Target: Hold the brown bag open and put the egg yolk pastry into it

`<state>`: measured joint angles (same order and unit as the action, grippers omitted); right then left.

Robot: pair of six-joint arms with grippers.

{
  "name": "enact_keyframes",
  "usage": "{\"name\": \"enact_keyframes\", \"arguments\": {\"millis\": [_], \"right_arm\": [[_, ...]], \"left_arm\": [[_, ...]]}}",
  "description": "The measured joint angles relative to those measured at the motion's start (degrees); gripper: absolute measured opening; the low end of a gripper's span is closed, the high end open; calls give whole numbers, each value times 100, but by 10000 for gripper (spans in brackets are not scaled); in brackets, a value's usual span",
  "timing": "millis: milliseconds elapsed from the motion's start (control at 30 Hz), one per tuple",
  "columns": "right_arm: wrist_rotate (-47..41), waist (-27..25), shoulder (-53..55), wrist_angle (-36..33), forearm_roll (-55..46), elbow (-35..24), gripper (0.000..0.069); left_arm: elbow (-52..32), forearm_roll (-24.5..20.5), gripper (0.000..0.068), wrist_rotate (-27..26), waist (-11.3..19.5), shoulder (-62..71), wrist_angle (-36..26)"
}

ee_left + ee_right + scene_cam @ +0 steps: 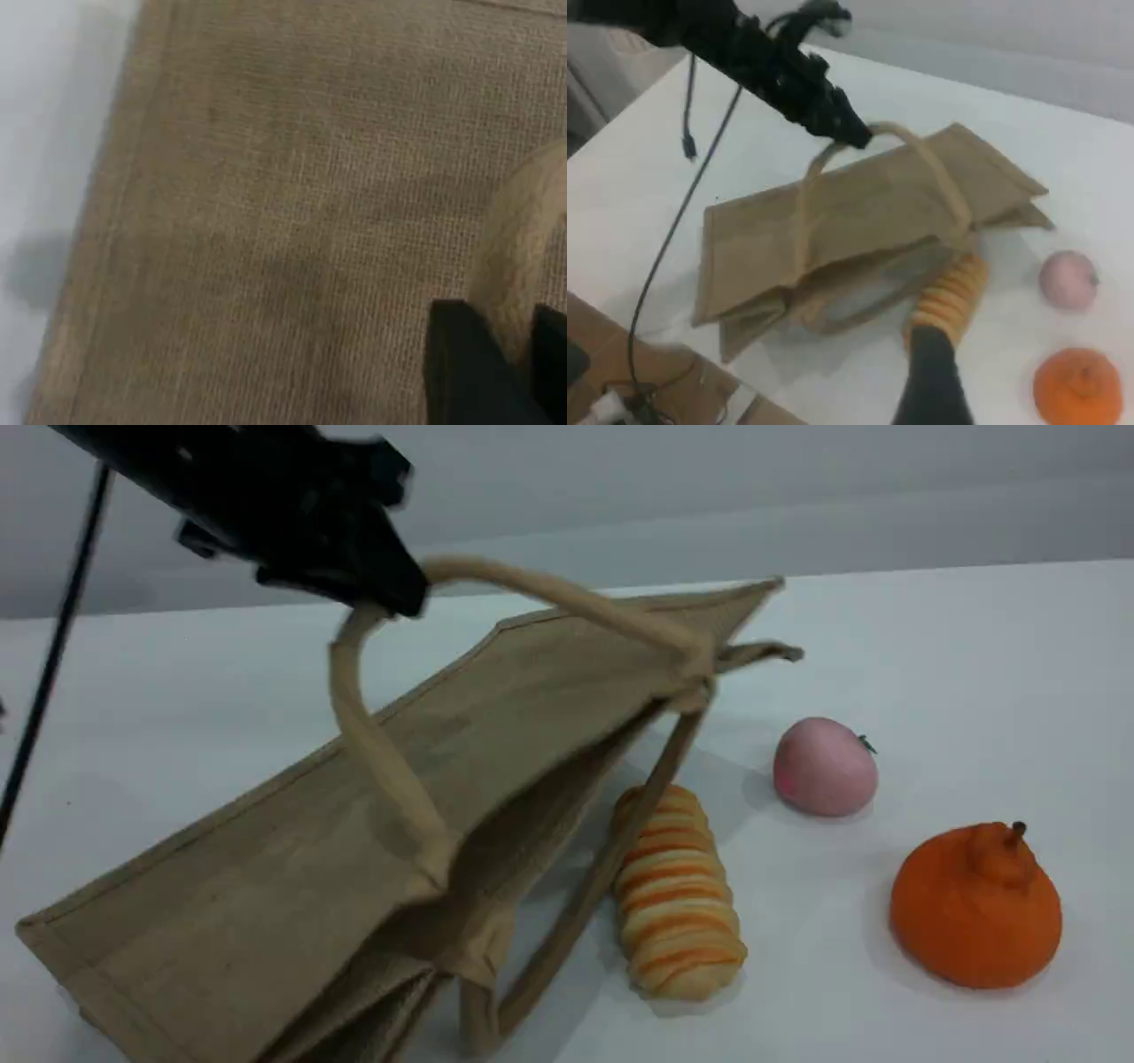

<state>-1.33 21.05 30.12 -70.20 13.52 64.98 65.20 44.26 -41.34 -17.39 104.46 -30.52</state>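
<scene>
The brown bag (266,868) lies on its side, its mouth facing right toward the food. My left gripper (390,598) is shut on the upper beige handle (549,593) and holds it up, so the top panel tilts and the mouth gapes. In the left wrist view the handle (523,230) runs between two black fingertips (461,363) over the woven bag (266,221). The right wrist view looks down on the bag (859,212) from high up, with one dark fingertip (930,372) at the bottom edge. The egg yolk pastry is in view.
The long orange-striped egg yolk pastry lies at the bag's mouth, under the lower handle (602,877). A pink ball (824,766) and an orange fruit (974,908) sit further right. A black cable (53,646) hangs at the left. The table's near edge (673,354) shows in the right wrist view.
</scene>
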Motion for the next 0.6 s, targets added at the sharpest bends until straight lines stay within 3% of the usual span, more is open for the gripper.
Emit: {"name": "enact_keyframes", "arguments": {"millis": [167, 333, 600], "right_arm": [[0, 0, 6, 20, 0, 0, 446], [5, 0, 10, 20, -98, 0, 446], [-5, 0, -56, 20, -814, 0, 446]], "left_arm": [[0, 0, 295, -33, -347, 146, 460], [0, -57, 415, -28, -396, 112, 515], [6, -350, 442, -33, -391, -602, -303]]}}
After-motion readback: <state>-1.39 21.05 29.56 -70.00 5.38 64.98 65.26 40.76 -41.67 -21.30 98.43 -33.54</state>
